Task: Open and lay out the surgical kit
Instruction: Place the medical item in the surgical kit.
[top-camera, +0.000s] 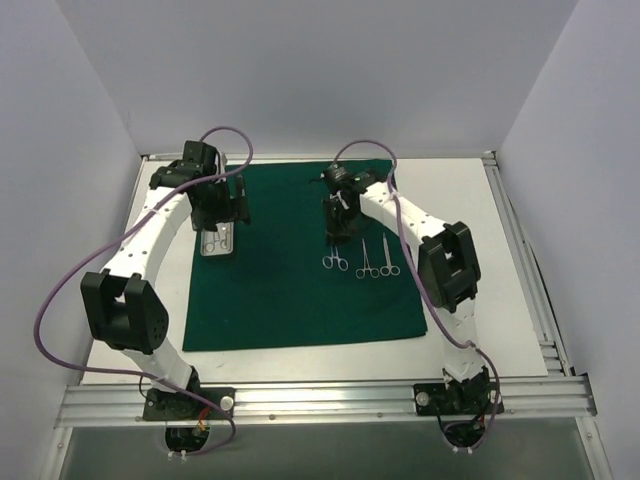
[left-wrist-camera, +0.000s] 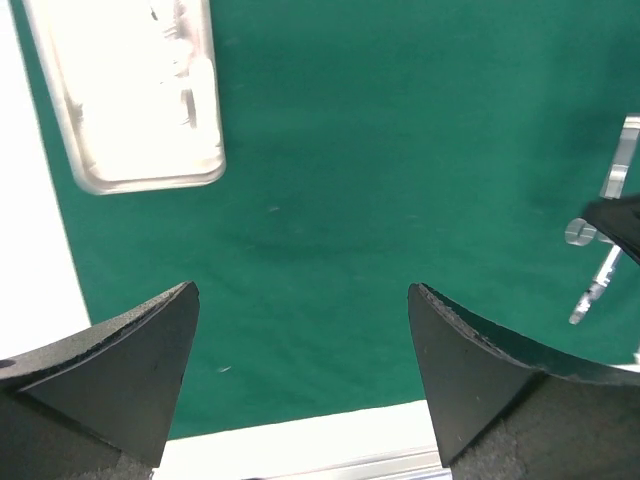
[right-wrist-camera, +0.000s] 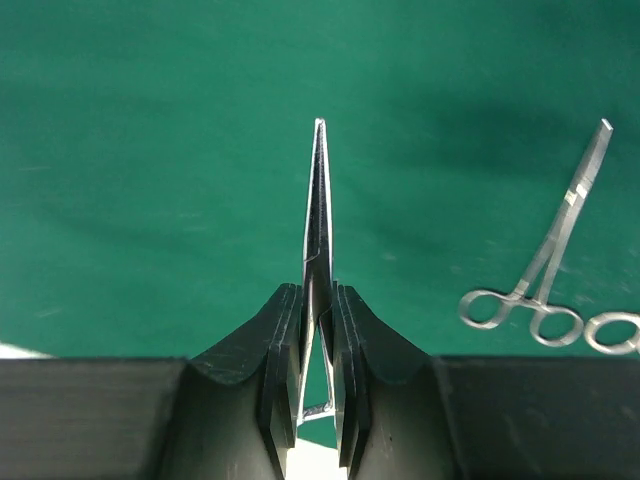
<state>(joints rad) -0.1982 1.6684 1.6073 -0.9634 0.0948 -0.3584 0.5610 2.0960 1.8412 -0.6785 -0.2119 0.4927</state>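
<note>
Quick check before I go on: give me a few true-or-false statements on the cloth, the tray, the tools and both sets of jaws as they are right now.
1. The green cloth lies spread out flat on the table. True.
2. The left gripper has its jaws shut on the silver tray. False: the jaws stand wide open and hold nothing, and the tray lies on the cloth ahead of them.
3. The right gripper has its jaws shut on a pair of ring-handled forceps. True.
4. The tray sits on the bare table, off the cloth. False: it rests on the cloth, near its left edge.
5. Ring-handled forceps lie on the cloth. True.
</note>
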